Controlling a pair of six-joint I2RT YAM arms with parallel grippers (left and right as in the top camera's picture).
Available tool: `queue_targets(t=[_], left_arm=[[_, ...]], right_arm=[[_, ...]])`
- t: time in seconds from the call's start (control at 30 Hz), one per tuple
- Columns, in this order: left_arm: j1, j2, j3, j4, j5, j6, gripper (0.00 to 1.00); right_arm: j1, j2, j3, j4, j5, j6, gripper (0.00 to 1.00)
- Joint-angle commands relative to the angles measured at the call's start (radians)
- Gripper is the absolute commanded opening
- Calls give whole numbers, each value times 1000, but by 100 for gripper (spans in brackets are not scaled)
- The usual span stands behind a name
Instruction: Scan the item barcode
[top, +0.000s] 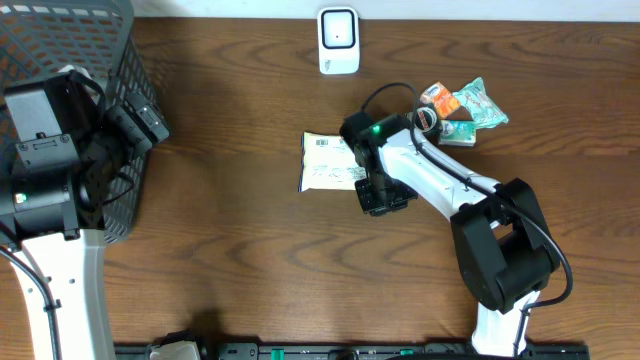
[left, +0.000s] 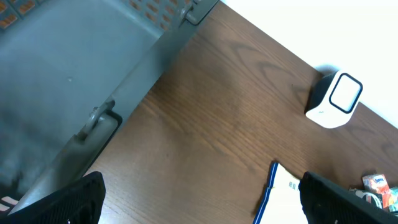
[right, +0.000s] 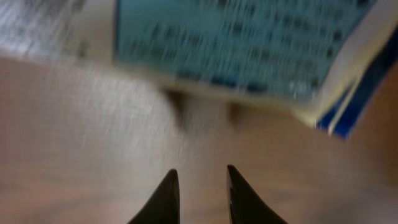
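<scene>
Right fingers, barely parted and empty, point at the packet just ahead; left fingers, spread wide, hang well away from it.

R arm: wht links, blk joints, grn LED, blk cable | R hand: blk tapered fingers | L arm: blk/wht

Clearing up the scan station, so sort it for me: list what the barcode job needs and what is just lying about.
For the job:
white packet, flat on the table
white scanner, at the far edge
right gripper, beside the packet, holding nothing

Lying about:
pile of snack packs, untouched for now
grey basket, at the left
</scene>
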Motion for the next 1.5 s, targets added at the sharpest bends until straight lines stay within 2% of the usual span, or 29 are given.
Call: queue_targets(t=[0.0,0.17,0.27,0.37,0.47,0.57,0.63,0.73,0.8,1.0,1.1,1.2,1.3,1.4,1.47], left_arm=[[5,0,1,-3,-10,13,98],[5,0,1,-3,-10,13,98],[5,0,1,-3,-10,13,98],[5,0,1,-3,-10,13,98],[5,0,1,-3,-10,13,98],[5,0,1,-3,-10,13,98],[5,0,1,-3,-10,13,98],[5,0,1,-3,-10,13,98],[5,0,1,-3,-10,13,98],[5,0,1,-3,-10,13,98],[5,0,1,-3,-10,13,98],[5,0,1,-3,-10,13,98],[5,0,1,-3,-10,13,98],[5,0,1,-3,-10,13,98],[5,0,1,-3,-10,13,98]], right_arm=[[-23,1,-30,73,35,45,21],[-64,1,-31,191,35,55,19],[-91,1,-31,343,34,55,20],[-106,1,-31,492,22,54,26],[-117,1,-24,592,-33,54,41],[-134,0,47,599,-126,54,47],[-143,0,138,505,-207,54,44],[-144,0,229,404,-256,54,32],[-135,0,257,382,-257,53,30],[-99,13,235,413,-241,50,26],[-68,36,208,417,-165,51,23],[-42,81,181,424,-144,51,24],[-21,139,164,410,-141,50,29],[-15,193,162,349,-104,56,17],[-20,194,163,301,-89,73,16]])
